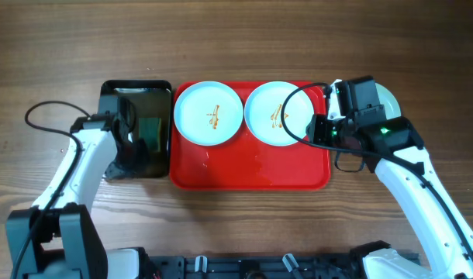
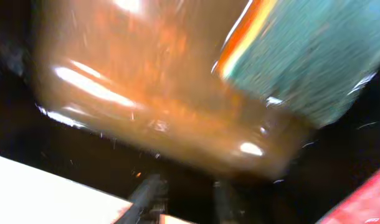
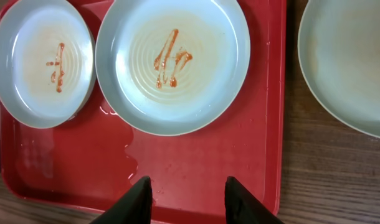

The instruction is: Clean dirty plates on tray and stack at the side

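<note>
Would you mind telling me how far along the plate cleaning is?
Done: one plate, looking clean, sits on the table beside the red tray. In hand: the left gripper is empty, short of the green sponge in the black tray; the open right gripper hovers empty over the red tray. Left: the tray's left plate and right plate carry sauce smears, unwiped and unstacked.

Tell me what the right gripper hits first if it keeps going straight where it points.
The right gripper would most likely meet the bare floor of the red tray, just short of the nearer smeared plate, though depth is unclear.
</note>
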Motion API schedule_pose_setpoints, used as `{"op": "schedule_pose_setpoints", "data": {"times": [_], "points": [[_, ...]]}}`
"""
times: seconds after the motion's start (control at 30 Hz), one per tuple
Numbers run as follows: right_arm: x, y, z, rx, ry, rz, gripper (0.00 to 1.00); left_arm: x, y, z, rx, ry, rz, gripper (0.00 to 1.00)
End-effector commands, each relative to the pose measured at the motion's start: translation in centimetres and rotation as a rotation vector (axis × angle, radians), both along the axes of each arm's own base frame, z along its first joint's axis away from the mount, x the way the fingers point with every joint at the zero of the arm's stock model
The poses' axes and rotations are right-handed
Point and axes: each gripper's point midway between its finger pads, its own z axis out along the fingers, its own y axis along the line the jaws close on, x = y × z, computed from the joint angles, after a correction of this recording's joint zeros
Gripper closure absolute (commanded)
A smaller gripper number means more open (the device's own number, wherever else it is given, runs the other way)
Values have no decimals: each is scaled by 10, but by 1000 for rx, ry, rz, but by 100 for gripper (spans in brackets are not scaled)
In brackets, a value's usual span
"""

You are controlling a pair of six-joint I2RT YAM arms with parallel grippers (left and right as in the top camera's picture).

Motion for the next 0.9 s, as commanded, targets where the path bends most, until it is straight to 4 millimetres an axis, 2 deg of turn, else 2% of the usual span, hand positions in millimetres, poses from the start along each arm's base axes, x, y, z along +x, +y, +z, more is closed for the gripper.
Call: {"op": "schedule_pose_setpoints", "data": {"times": [0.0, 0.03, 0.1, 0.23, 0.3, 0.4, 0.57, 0.63, 0.7, 0.87], "points": [[4, 3, 9, 13, -31, 4, 61, 51, 3, 35, -1, -190, 4, 56], [5, 4, 10, 17, -32, 4, 60, 68, 3, 39, 2, -259, 3, 48], [4, 4, 10, 17, -32, 5, 60, 79, 1, 42, -12, -307, -1, 44], [3, 3, 3, 15, -20, 4, 60, 97, -3, 44, -32, -384, -15, 36], [2, 3, 0, 11, -8, 4, 60, 99, -2, 41, -32, -387, -17, 34], [2, 3, -5, 8, 7, 4, 60, 100, -10, 26, -61, -358, -113, 34], [3, 3, -7, 5, 14, 4, 60, 99, -13, -5, -74, -279, -163, 35], [3, 3, -7, 5, 14, 5, 60, 97, -17, -12, -94, -258, -182, 40], [3, 3, -7, 5, 13, 5, 60, 97, -19, -14, -101, -254, -214, 43], [3, 3, -7, 5, 13, 6, 60, 94, -21, -16, -98, -246, -273, 43]]}}
